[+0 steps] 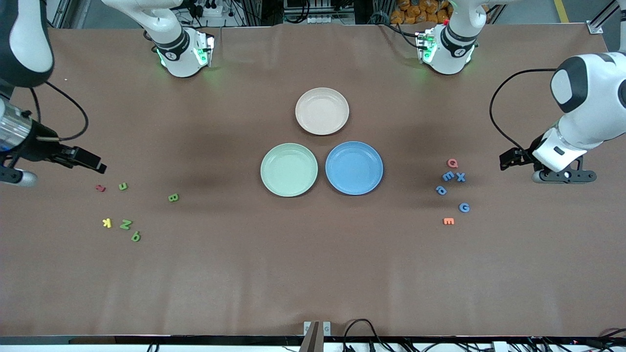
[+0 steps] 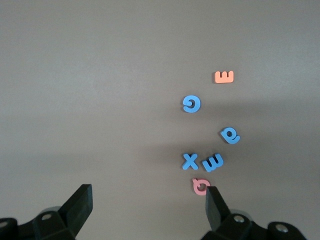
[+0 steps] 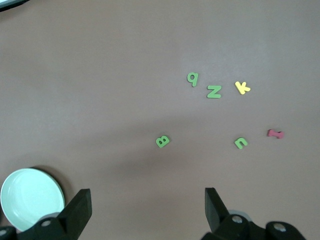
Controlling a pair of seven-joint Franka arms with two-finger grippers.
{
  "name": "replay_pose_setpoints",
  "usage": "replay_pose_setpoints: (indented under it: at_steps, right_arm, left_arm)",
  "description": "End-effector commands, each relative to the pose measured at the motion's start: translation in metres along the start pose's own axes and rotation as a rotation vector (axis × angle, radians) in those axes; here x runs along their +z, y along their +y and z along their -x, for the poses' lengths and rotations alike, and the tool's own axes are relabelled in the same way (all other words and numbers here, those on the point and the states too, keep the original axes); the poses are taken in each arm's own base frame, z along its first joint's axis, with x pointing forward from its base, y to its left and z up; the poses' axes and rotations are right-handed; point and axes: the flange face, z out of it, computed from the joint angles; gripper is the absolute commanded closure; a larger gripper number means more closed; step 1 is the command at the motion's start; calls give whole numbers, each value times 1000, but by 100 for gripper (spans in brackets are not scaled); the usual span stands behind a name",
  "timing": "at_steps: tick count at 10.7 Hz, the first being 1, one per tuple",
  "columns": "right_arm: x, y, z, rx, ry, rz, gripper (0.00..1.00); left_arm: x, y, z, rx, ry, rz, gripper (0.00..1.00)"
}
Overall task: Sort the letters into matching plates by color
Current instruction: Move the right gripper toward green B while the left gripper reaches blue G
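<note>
A mint green plate (image 1: 289, 169) and a blue plate (image 1: 354, 167) lie side by side mid-table, both bare. Several green letters (image 1: 125, 224) lie scattered toward the right arm's end, with a yellow letter (image 1: 107, 223) and a red letter (image 1: 100, 187) among them. Several blue letters (image 1: 448, 176) cluster toward the left arm's end beside a pink Q (image 1: 452, 163) and an orange E (image 1: 448, 221). My right gripper (image 1: 95, 165) hangs open above the red letter's area, holding nothing. My left gripper (image 1: 506, 160) hangs open beside the blue cluster, also holding nothing.
A beige-pink plate (image 1: 322, 111) sits farther from the front camera than the other two plates, with nothing in it. Both arm bases stand along the table's back edge. Cables hang at the front edge.
</note>
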Motion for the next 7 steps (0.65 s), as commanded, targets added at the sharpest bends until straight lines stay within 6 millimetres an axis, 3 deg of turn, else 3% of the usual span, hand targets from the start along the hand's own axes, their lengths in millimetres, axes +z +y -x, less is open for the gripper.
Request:
replay_pose_setpoints:
  at_steps: [1, 7]
  right_arm:
    - [40, 5, 6, 84, -3, -20, 0]
    - [126, -15, -6, 215, -37, 4, 0]
  left_arm:
    - [24, 4, -7, 58, 28, 12, 0]
    - [68, 9, -22, 50, 35, 22, 0]
